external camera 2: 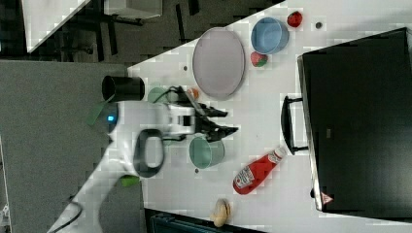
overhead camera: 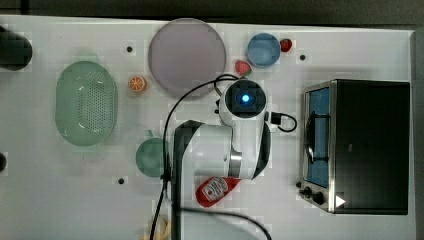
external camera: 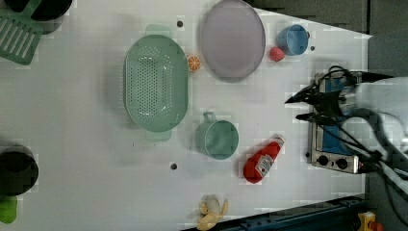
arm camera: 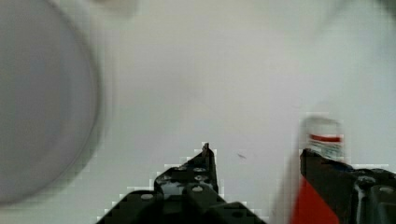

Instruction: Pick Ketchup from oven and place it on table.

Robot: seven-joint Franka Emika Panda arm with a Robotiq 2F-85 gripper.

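Observation:
The ketchup (overhead camera: 216, 190), a red bottle with a white cap, lies on its side on the white table (overhead camera: 60, 200), partly under my arm in the top view. It also lies flat in the left view as the ketchup (external camera: 262, 160) and in the right view as the ketchup (external camera 2: 255, 171), cap toward the oven. The black oven (overhead camera: 370, 145) stands at the top view's right with its door shut. My gripper (external camera 2: 231, 121) hangs open and empty above the table. In the wrist view, the gripper (arm camera: 257, 150) has the ketchup (arm camera: 322, 137) just beyond one finger.
A green cup (overhead camera: 151, 157) stands close to the ketchup. A green colander (overhead camera: 86, 102), lilac plate (overhead camera: 186, 56), blue bowl (overhead camera: 263, 49), two strawberries, an orange half (overhead camera: 137, 83) and a banana (external camera: 211, 214) are spread around. My cable (overhead camera: 170, 130) trails over the table.

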